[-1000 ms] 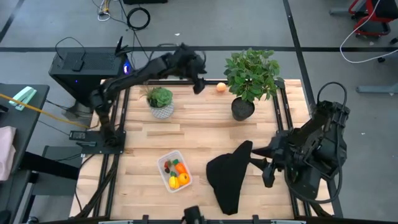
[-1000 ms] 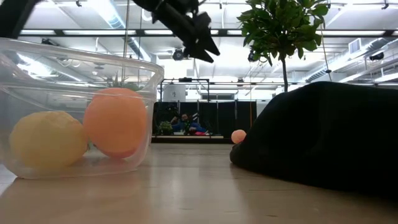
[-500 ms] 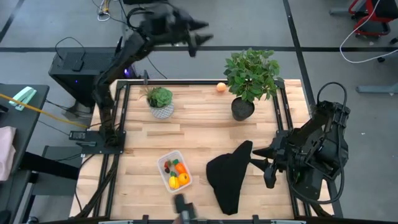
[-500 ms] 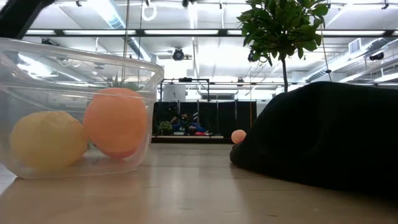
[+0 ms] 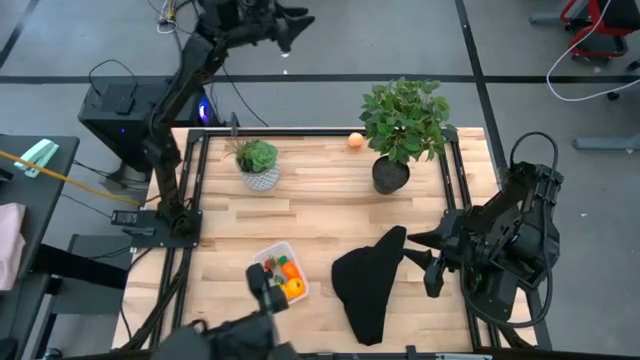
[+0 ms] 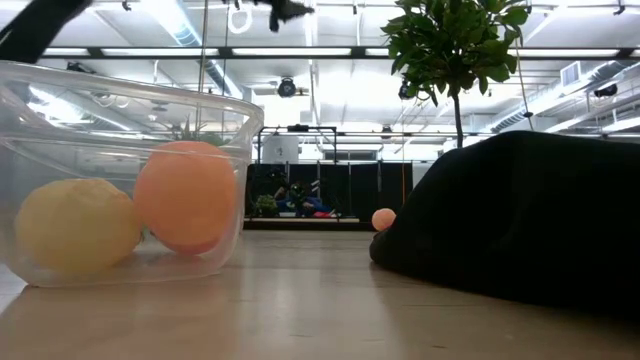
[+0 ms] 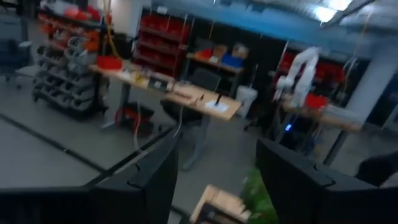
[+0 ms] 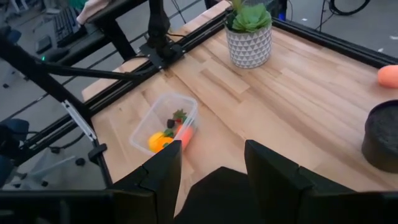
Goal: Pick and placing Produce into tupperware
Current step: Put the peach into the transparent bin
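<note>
Produce fills the tupperware near the worktop's front edge in the high view; one peach piece lies apart at the back, beside the big plant. The left tool is raised beyond the worktop, the right tool beside the black cloth.

Low view: a yellow piece and an orange piece touch inside the container.

Left wrist view: fingers apart, empty (room behind).

Right wrist view: fingers apart, empty.

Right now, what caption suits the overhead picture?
Toy produce fills the tupperware; one peach piece waits by the big plant.
</note>
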`<state>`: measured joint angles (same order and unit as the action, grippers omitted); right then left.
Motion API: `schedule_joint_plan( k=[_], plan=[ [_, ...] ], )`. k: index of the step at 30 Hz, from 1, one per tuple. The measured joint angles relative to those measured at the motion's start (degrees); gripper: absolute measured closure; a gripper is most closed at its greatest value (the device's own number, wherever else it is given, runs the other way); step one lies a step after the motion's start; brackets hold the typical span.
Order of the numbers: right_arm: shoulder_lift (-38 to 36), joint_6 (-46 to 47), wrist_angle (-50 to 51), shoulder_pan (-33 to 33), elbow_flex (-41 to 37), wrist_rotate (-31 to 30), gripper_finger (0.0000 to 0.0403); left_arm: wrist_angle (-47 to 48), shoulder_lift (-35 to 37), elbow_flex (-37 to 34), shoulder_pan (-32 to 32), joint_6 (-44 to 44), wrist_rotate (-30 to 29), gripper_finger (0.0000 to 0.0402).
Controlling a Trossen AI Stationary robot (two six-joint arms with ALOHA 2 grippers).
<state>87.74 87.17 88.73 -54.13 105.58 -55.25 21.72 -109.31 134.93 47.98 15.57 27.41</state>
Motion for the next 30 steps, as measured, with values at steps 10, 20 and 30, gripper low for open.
schedule_joint_plan(
  k=[10, 20, 30],
  plan=[
    [-0.04, 3.29, -3.12, 0.11, 0.00, -0.04, 0.0222, 12.62, -9.29, -0.07, 0.18, -11.54, -4.70, 0.0186],
    [-0.07, 5.91, -5.67, 0.78, 0.00, -0.43, 0.0222, 14.81, -19.98, -0.04, 0.45, -8.37, -4.96, 0.0180],
    [-0.07, 5.80, -6.48, 3.15, 0.00, -0.41, 0.0222, 10.37, -28.00, 0.08, -2.81, 1.22, -5.68, 0.0179]
  ],
)
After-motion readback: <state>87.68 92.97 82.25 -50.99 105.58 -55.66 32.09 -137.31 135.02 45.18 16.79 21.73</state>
